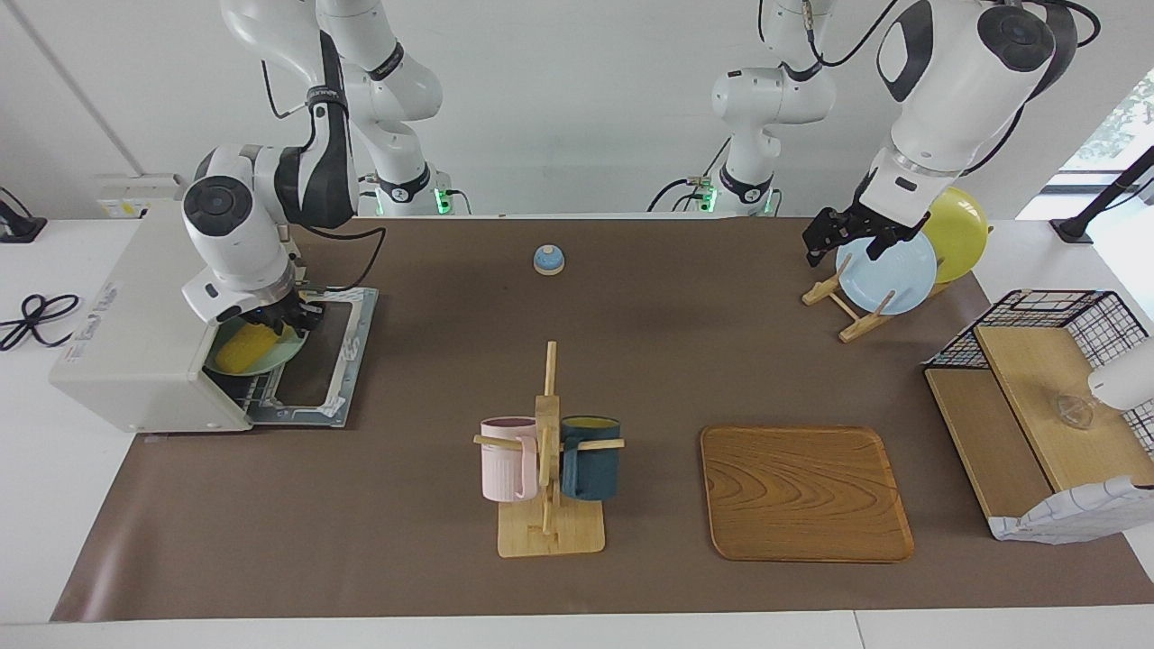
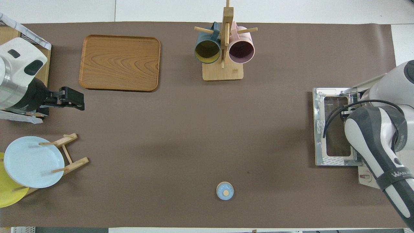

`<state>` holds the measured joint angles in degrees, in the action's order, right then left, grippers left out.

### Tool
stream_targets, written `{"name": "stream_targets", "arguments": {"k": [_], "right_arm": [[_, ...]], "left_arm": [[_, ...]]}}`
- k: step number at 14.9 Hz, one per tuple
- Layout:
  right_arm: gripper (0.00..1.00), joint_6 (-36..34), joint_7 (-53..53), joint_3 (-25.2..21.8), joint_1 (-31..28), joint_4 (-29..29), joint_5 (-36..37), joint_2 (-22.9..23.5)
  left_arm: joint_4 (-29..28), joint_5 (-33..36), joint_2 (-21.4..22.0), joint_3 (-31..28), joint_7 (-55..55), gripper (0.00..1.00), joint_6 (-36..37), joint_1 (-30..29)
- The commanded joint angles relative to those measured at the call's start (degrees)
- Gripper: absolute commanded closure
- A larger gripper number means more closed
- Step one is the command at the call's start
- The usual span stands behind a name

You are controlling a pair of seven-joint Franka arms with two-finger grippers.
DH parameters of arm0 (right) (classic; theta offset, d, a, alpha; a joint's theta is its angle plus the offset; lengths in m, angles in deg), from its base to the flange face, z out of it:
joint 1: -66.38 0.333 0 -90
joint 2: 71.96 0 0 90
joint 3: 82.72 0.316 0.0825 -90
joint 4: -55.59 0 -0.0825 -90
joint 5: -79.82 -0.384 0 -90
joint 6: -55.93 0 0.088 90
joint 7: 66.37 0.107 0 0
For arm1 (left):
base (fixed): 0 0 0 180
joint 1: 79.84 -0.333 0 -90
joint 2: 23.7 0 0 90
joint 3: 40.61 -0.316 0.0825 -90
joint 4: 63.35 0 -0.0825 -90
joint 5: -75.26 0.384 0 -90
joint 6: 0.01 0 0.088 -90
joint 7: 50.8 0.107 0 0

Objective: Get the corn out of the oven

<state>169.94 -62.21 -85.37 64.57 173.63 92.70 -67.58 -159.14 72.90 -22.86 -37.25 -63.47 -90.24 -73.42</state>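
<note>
Right gripper (image 1: 287, 317): down in the oven's (image 1: 135, 333) open mouth, right over the corn (image 1: 245, 350); can't tell its grip.
Corn: lying on a green plate (image 1: 287, 353) inside the oven.
Left gripper (image 1: 852, 236): waiting beside the blue plate (image 1: 892, 275), fingers apart.
Writing: grey lettering on the oven top, unreadable.

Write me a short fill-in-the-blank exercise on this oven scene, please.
1. The corn lies on a pale green ____ at the oven's mouth.
2. The oven door is ____.
3. The right gripper is over the ____.
4. The left gripper waits beside the ____ plate.

Missing words: plate; open; corn; blue
</note>
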Motion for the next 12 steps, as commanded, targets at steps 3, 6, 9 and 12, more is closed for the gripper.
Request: {"name": "stream_targets", "arguments": {"k": [3,6,9,12], "right_arm": [[0.67,3.1,-0.6,0.4,-0.4,2.1,0.9,-1.0],[0.67,5.2,-0.6,0.4,-0.4,3.7,0.8,-1.3],[0.68,6.5,-0.6,0.4,-1.2,5.6,0.8,-2.0],[0.76,7.3,-1.7,0.4,-1.4,6.3,0.8,-2.3]], "left_arm": [[-0.1,1.0,0.8,0.2,-0.3,0.00,0.0,-0.3],[-0.1,1.0,0.8,0.2,-0.3,0.00,0.0,0.0],[-0.1,1.0,0.8,0.2,-0.3,0.00,0.0,-0.3],[0.2,1.0,0.7,0.2,-0.4,0.00,0.0,-0.3]]}}
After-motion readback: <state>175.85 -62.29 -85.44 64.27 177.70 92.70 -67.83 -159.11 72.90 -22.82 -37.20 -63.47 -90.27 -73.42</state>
